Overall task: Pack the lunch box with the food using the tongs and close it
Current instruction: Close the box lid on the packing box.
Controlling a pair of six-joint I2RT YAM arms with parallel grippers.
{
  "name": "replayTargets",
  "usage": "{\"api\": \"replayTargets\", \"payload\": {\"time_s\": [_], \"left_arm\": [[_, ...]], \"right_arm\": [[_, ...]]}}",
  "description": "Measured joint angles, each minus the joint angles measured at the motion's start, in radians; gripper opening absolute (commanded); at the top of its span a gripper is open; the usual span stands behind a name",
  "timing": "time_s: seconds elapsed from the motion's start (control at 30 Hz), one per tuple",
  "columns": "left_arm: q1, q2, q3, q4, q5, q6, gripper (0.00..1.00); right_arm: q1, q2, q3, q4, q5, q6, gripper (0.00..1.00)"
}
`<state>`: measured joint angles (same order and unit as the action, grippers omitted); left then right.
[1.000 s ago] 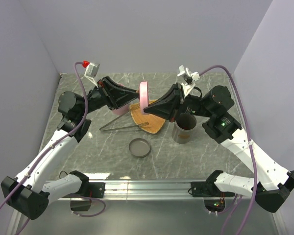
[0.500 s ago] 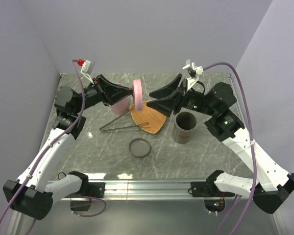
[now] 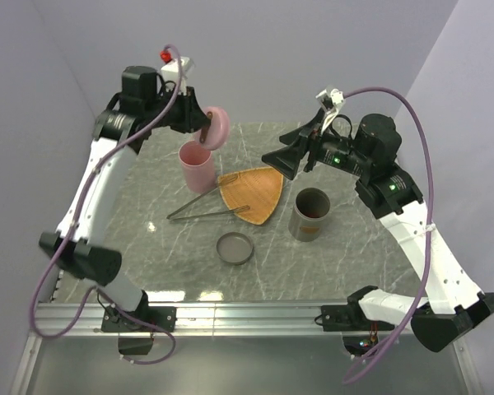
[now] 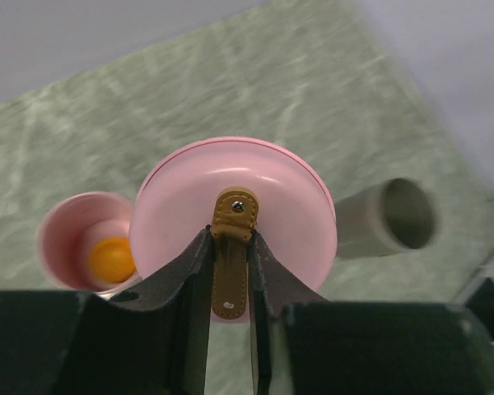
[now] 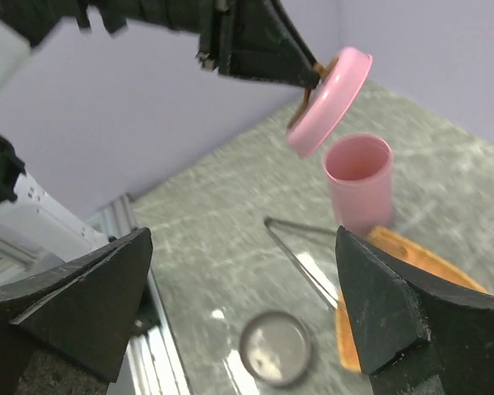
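The lunch box is a pink cylinder [image 3: 197,164] standing open left of the orange plate [image 3: 255,193]. My left gripper [image 3: 204,130] is shut on the brown strap [image 4: 230,271] of its pink lid [image 4: 230,202] and holds the lid tilted in the air above the cylinder. One orange piece of food [image 4: 111,257] lies inside the pink cylinder [image 4: 78,239]. The tongs [image 3: 206,210] lie on the table, tips on the plate's left edge. My right gripper [image 3: 290,155] hangs open and holds nothing, above the plate's right corner; in its wrist view the gripper [image 5: 240,247] frames the tongs [image 5: 300,255].
A grey cup [image 3: 310,214] stands right of the plate, and a round grey lid [image 3: 235,248] lies flat in front of the plate. Purple-grey walls close in on the left, back and right. A metal rail runs along the near edge.
The left arm has come down and swung back to the left with the pink lid, which now hangs over the pink cylinder. The right gripper has opened wide and drawn back to the right.
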<state>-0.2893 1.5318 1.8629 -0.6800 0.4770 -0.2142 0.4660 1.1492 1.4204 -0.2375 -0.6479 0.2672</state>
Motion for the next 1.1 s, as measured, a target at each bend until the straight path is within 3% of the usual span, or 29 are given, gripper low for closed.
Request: {"api": "replayTargets", "payload": {"time_s": [0.27,0.43,1.1], "left_arm": [[0.013,0.387,0.362,-0.355,-0.244,0.286,0.00],[0.030,0.518,0.404,-0.431,-0.322,0.365,0.00],[0.023,0.560,0.397,-0.456,-0.351,0.423,0.00]], "right_arm": [[-0.065,0.019,-0.001,-0.090,-0.008,-0.058,0.99],[-0.078,0.019,-0.002,-0.094,-0.028,-0.072,0.99],[-0.085,0.020,-0.053,-0.086,-0.068,-0.075,0.99]]}}
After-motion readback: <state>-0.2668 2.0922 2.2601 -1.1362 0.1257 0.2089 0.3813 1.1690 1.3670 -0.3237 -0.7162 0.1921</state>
